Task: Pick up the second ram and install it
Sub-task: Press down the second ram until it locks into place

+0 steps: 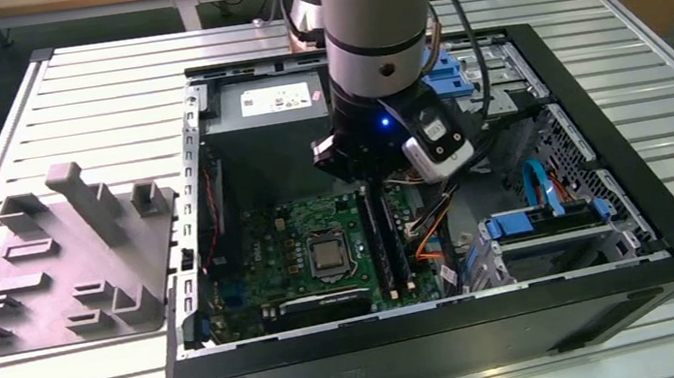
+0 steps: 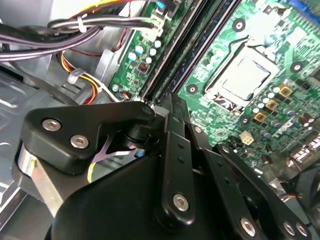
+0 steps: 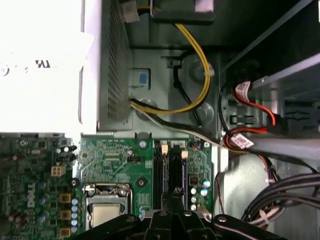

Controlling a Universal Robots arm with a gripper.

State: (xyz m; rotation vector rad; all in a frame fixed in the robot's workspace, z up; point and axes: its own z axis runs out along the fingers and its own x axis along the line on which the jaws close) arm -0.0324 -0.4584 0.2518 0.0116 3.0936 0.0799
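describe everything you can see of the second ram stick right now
The second ram is a long, thin, dark stick standing on edge along the memory slots of the green motherboard, beside the silver processor socket. In the exterior view the gripper is right above its upper end. In the first wrist view it runs as a dark strip under the gripper's linkage.

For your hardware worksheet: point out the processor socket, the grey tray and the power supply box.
processor socket [image 1: 326, 252]: exterior view, on its silver middle.
grey tray [image 1: 49, 285]: exterior view, on its flat base.
power supply box [image 1: 237, 124]: exterior view, on its grey top beside the label.
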